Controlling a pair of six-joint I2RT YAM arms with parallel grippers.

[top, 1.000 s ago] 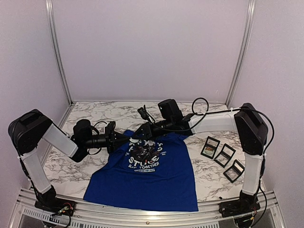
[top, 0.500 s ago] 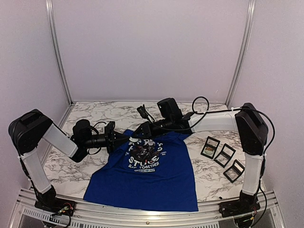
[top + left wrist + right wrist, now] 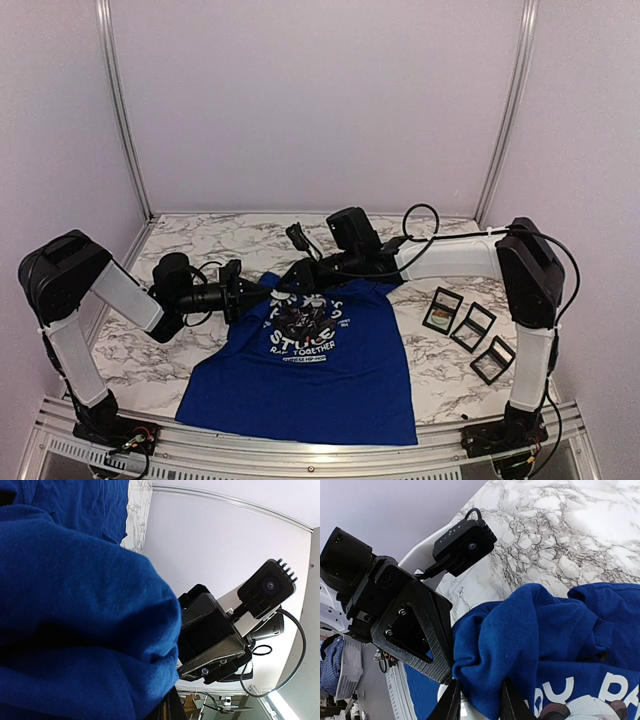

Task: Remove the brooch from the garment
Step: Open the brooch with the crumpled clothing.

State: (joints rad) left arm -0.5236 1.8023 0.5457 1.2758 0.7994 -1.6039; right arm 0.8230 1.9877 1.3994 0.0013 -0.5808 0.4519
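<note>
Left gripper [image 3: 451,672] is clamped on a bunched collar-end fold of the garment [image 3: 310,375], which lies on the bench [image 3: 440,385], we judge to hold it steady while right gripper [image 3: 479,704], narrow around that fold, grip unclear, hunts the brooch we can't see.

One T-shirt [image 3: 310,380], three black cases [image 3: 472,327]

You have the royal-blue short-sleeved T-shirt [image 3: 310,370] lying on the white marble-patterned tabletop [image 3: 200,240], hem at the near edge, collar end farthest. To its right three small black square boxes [image 3: 473,326] lie in a diagonal row. The left gripper [image 3: 262,293] and the right gripper [image 3: 288,283] meet at the collar end
</note>
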